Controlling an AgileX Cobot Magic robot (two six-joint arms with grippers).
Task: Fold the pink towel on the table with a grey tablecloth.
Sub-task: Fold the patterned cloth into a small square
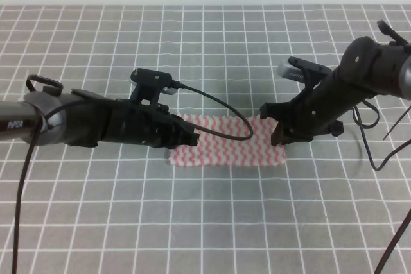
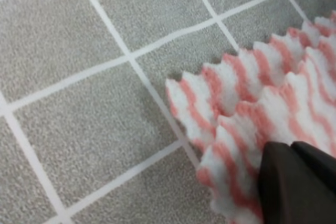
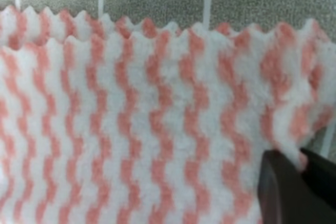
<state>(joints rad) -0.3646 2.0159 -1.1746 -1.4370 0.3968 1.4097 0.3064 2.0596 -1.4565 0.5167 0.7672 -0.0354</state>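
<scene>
Left gripper (image 1: 190, 138) and right gripper (image 1: 277, 134) each pinch an end of the folded towel (image 1: 228, 140) on the table (image 1: 205, 222)

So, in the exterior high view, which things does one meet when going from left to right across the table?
Left gripper → pink towel → right gripper, all over the table with a grey tablecloth.
</scene>
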